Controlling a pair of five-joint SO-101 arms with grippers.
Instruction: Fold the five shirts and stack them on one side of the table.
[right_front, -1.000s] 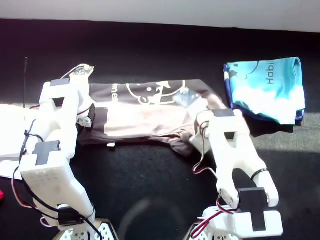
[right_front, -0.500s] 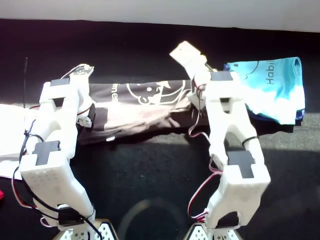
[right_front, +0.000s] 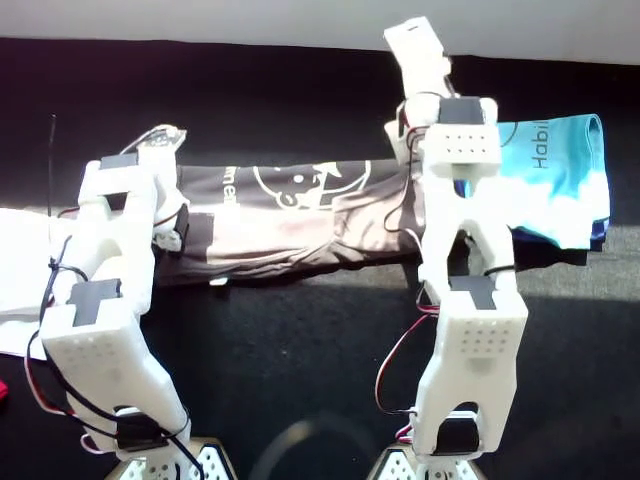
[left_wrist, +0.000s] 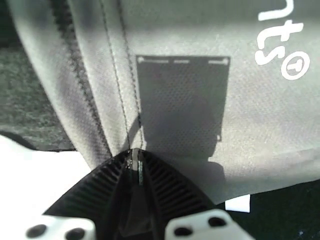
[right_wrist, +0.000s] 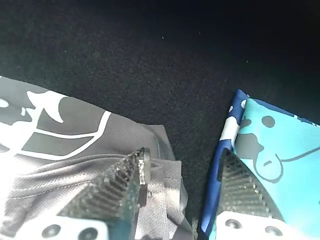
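Tightly the left pincer (left_wrist: 135, 155) clamps the grey shirt (left_wrist: 170, 30); right pincer (right_wrist: 185, 156) gapes wide.

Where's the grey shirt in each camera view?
High view: grey shirt lies mid-table between the arms.
Left wrist view: grey shirt, edge pinched in the left gripper.
Right wrist view: grey shirt next to the blue shirt.
Shared landmark: its white print.
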